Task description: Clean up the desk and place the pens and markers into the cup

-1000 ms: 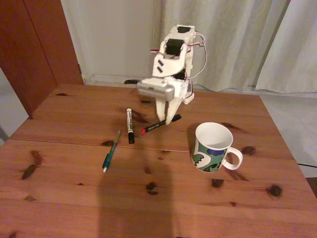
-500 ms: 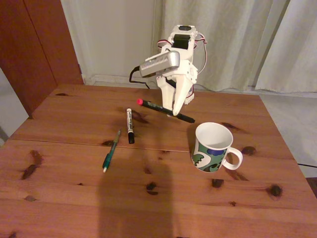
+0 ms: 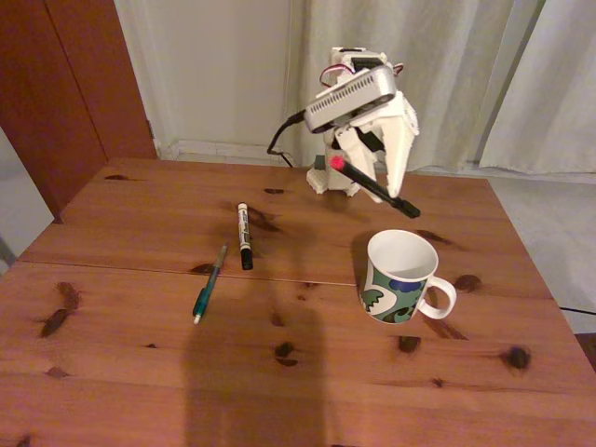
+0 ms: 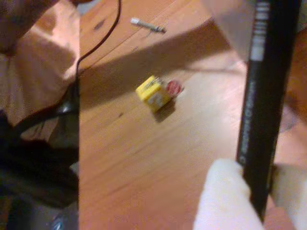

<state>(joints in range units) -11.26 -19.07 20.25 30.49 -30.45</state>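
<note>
Two pens lie on the desk (image 3: pixel 279 391) in the fixed view, and a third is up in the air. I see the arm raised at the far side, gripper (image 3: pixel 384 189) clenched on the thin black pen (image 3: pixel 371 184). It's tilted, red end up-left, dark end down-right, hanging above & just beyond the far rim of the cup (image 3: pixel 401 276). Cup stands upright right of centre, handle to the right, white w/ green, blue & black pattern low on its wall. White marker (image 3: pixel 243 235) lies left of the cup, well apart, black cap toward the near side. Teal-green pen (image 3: pixel 209 284) lies nearer & further left, beside the marker's cap end but not touching, white tip toward me, crossing the seam in the boards. A black cable (image 3: pixel 282 140) drops from the arm toward the far edge.

Wrist view, blurry: black pen (image 4: pixel 259 100) runs top to bottom at the right, pinched betw. the two white fingertips (image 4: pixel 223 196) at the bottom edge. Below it, wood desk top w/ a small yellow block (image 4: pixel 152 93), something red touching its right side; can't tell what. A thin grey stick-like item (image 4: pixel 148 25) lies far up. Dark cable (image 4: pixel 93 45) curves down the left.
</note>
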